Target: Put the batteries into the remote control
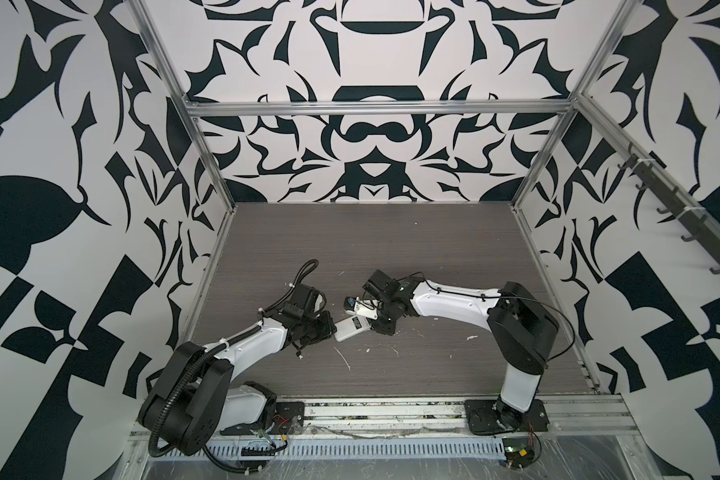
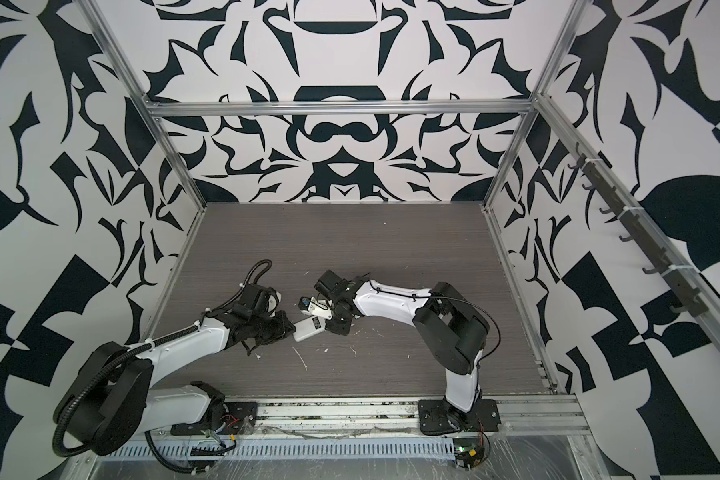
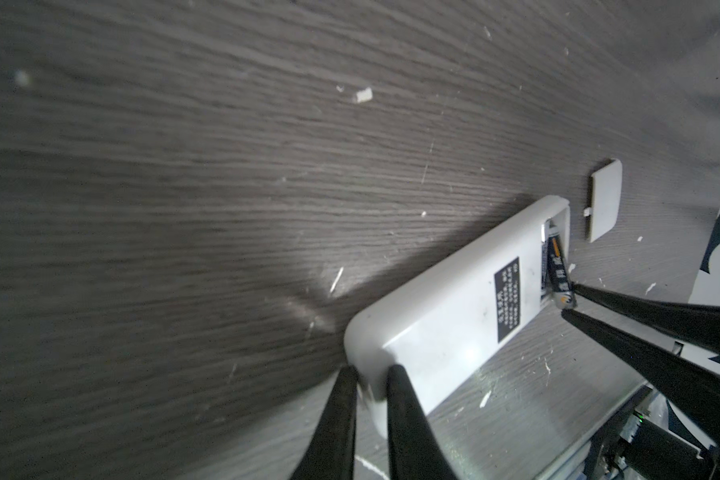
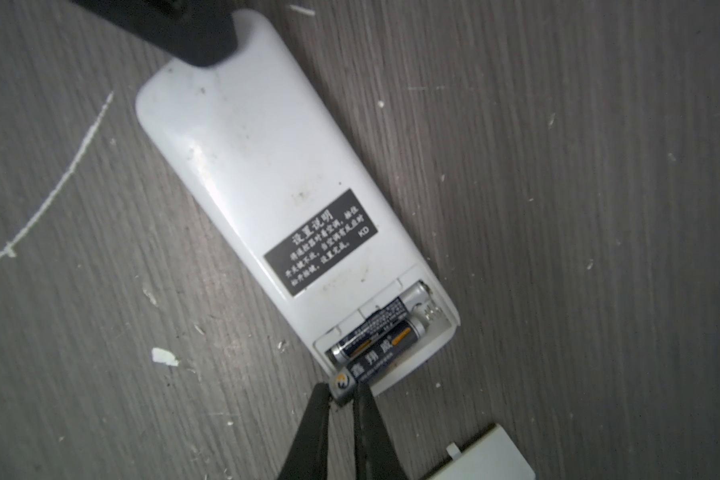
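The remote control lies back up on the table, white with a black label, its battery compartment uncovered. One battery lies flat in the compartment. A second battery slants beside it, one end in the compartment and the other sticking out over the rim. My right gripper is shut on that outer end. My left gripper is shut on the corner of the remote's opposite end. In both top views the remote spans between the left gripper and the right gripper.
The loose white cover plate lies on the table just past the remote's compartment end. White flecks and a long white scratch mark the wood-grain tabletop. Patterned walls and aluminium rails enclose the table.
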### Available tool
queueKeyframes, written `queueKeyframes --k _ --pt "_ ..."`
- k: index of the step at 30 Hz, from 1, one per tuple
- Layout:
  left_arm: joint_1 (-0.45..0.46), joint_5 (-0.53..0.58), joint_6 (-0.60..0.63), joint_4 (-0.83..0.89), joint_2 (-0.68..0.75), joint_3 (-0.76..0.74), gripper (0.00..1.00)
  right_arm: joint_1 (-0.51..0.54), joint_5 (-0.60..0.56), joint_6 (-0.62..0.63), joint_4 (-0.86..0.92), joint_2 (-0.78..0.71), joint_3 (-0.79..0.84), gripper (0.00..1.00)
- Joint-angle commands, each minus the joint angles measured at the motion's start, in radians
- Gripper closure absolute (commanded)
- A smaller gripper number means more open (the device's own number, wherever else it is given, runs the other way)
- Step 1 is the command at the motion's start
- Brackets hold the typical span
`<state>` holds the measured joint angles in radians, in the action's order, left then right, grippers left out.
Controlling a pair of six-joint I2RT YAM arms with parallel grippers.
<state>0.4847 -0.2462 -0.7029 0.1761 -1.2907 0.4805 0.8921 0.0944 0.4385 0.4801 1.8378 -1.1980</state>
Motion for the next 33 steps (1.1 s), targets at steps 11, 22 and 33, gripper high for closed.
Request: queueKeyframes --k 11,22,33 --pt "0.01 0.042 0.014 -0.045 -0.046 -0.012 0.83 -0.016 -0.091 -0.03 -0.069 0.042 0.009 0.88" --pt "0.009 0.042 0.016 -0.047 -0.046 -0.014 0.84 -0.016 -0.125 -0.035 -0.07 0.058 0.008 0.9" --pt "0.009 0.039 0.016 -0.049 -0.046 -0.014 0.85 -0.016 -0.188 -0.042 -0.096 0.057 0.011 0.91"
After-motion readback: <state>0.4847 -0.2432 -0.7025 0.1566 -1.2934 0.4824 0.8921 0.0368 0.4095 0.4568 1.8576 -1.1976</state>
